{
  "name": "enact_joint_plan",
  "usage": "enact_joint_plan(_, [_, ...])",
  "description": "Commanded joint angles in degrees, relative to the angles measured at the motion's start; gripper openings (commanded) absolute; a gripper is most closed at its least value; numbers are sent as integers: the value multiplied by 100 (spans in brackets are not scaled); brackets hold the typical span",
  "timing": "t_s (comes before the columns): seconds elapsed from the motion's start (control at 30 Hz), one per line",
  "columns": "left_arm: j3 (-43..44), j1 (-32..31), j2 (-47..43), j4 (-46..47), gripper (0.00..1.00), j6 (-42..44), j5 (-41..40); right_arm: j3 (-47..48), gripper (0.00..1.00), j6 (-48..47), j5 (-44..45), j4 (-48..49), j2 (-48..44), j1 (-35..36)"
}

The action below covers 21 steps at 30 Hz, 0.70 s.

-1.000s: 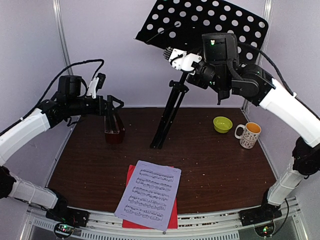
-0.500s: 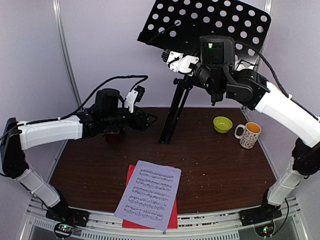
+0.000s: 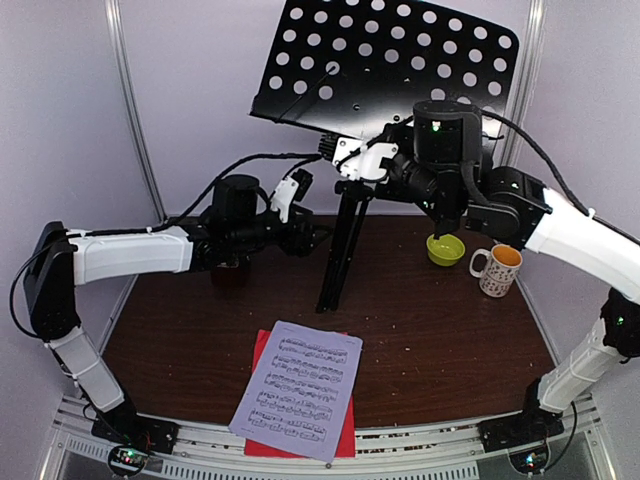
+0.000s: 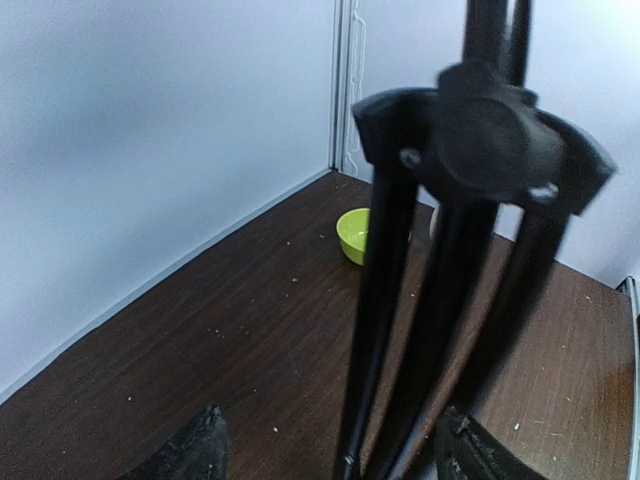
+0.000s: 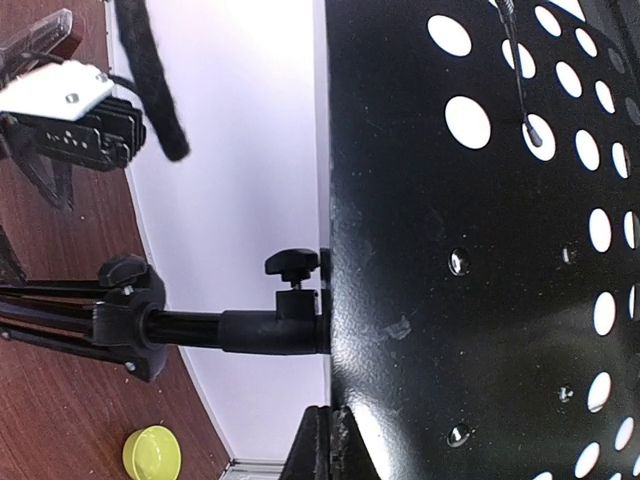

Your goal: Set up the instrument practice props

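My right gripper (image 5: 325, 445) is clamped on the desk edge of the music stand (image 3: 390, 60) to prop it up, since its legs are barely spread. My left gripper (image 4: 330, 458) is open, with a finger on either side of those legs, ready to spread them. The music sheets (image 3: 297, 388) lie in front of the stand.

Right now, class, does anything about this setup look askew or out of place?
The music stand leans: its tripod legs are bunched together, not spread, so it probably cannot stand alone. The right claw appears to hold it up by the perforated desk.
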Motion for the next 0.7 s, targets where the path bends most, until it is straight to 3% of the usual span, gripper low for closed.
enact_joint_plan(0.0, [248,24,225,555,71,87,115,149,0,-29,-169,1589,-589,82])
enact_joint_plan(0.27, [466,17,455,581,65,293,116,104,0,-45,-317,1659,-637,142])
enact_joint_plan(0.67, [669,-133,740,476,55,299,-537,198,0,35,-461,1880,-600,200])
